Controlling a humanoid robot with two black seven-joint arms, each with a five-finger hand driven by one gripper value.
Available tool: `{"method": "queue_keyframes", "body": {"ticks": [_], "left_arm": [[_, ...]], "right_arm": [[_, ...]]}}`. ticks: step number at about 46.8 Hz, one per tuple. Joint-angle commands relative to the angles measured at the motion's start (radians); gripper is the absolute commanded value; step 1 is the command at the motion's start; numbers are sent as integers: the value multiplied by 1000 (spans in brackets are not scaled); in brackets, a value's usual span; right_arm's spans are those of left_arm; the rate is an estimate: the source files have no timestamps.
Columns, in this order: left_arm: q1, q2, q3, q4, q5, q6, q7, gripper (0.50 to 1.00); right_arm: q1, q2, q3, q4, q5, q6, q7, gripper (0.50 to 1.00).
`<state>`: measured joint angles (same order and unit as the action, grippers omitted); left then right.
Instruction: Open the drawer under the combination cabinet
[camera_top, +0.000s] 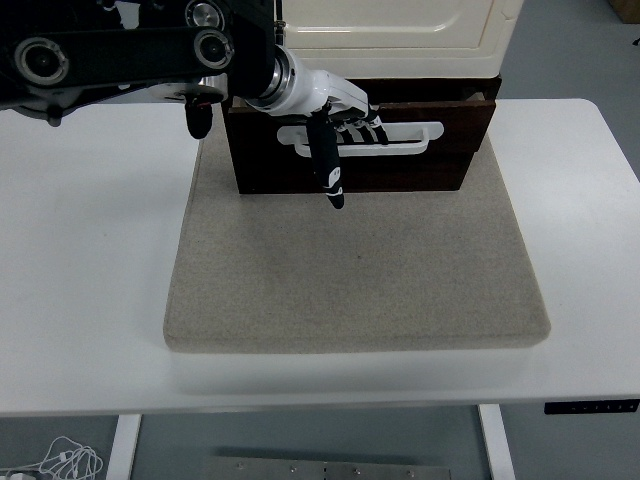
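Left robot hand (335, 125) hooked in the white handle (400, 138) of the dark drawer (400, 160), thumb hanging down. Drawer poked out slightly under the cream cabinet (400, 25), on a grey mat (350, 280) over the white surface (80, 250)
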<state>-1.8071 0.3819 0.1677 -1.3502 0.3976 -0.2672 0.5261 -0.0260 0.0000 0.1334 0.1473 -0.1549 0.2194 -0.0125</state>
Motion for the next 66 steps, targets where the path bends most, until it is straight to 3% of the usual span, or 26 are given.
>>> {"method": "queue_keyframes", "body": {"ticks": [1,45,66], "left_arm": [[0,0,-5,0,0,-13,0,1000],[-21,26,-45,-20,-10,-147,0,1000],[-23,35,-48,-47,-11,-173,0,1000]], "right_arm": [[0,0,0,0,0,0,0,926],[0,0,0,0,0,0,0,926],[0,0,0,0,0,0,0,926]]}}
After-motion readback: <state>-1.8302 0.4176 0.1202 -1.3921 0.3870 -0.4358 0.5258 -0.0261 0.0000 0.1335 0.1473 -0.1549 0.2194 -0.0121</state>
